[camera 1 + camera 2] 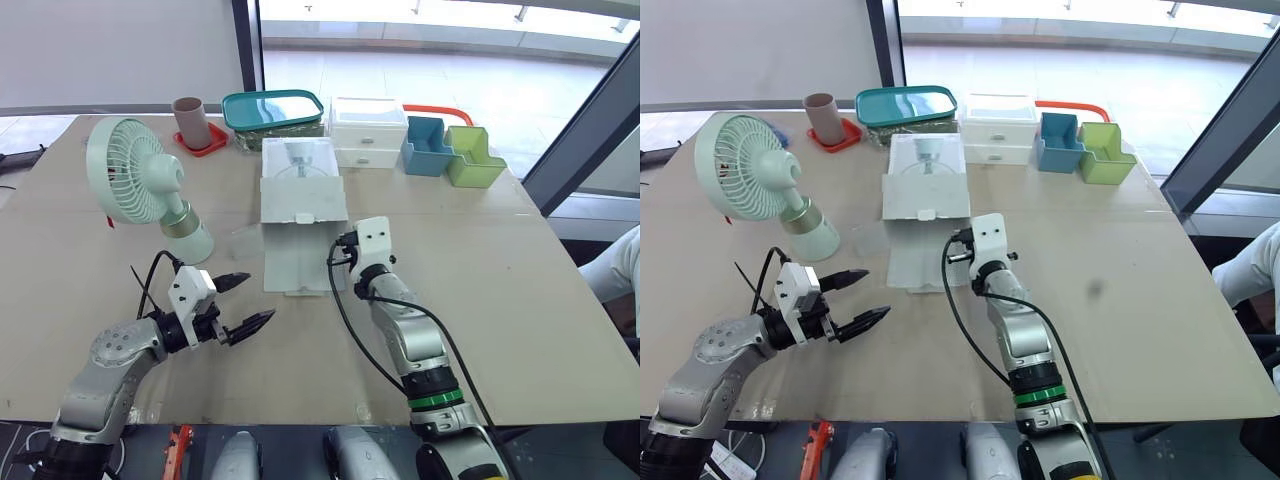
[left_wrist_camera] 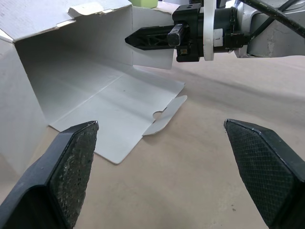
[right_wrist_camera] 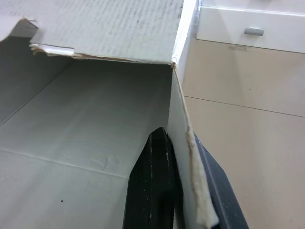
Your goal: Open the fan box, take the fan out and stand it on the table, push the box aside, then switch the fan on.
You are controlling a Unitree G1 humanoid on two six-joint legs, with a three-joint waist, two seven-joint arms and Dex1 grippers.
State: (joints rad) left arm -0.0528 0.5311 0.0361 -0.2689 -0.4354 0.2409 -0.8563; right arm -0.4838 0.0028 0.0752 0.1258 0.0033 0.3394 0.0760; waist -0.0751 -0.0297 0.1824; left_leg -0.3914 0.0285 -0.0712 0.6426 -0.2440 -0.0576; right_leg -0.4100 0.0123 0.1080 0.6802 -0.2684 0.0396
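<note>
Cardboard sits between the two black fingers of the right gripper: one finger lies inside the fan box, the other outside, and they are pinched together on the box's thin right-hand side wall. The box lies open on the table, directly ahead of this gripper, with its long front flap spread flat on the tabletop just to the gripper's left. Past the box from the gripper stands a white drawer unit.

The left gripper is spread wide and has hold of nothing. Its fingers hover just over the table and point across toward the flap's free edge and the right gripper, with a stretch of bare table between them.

The fan is out of the box and stands upright on its base on the table, beyond the left gripper and slightly to its outer side, apart from both the gripper and the box.
</note>
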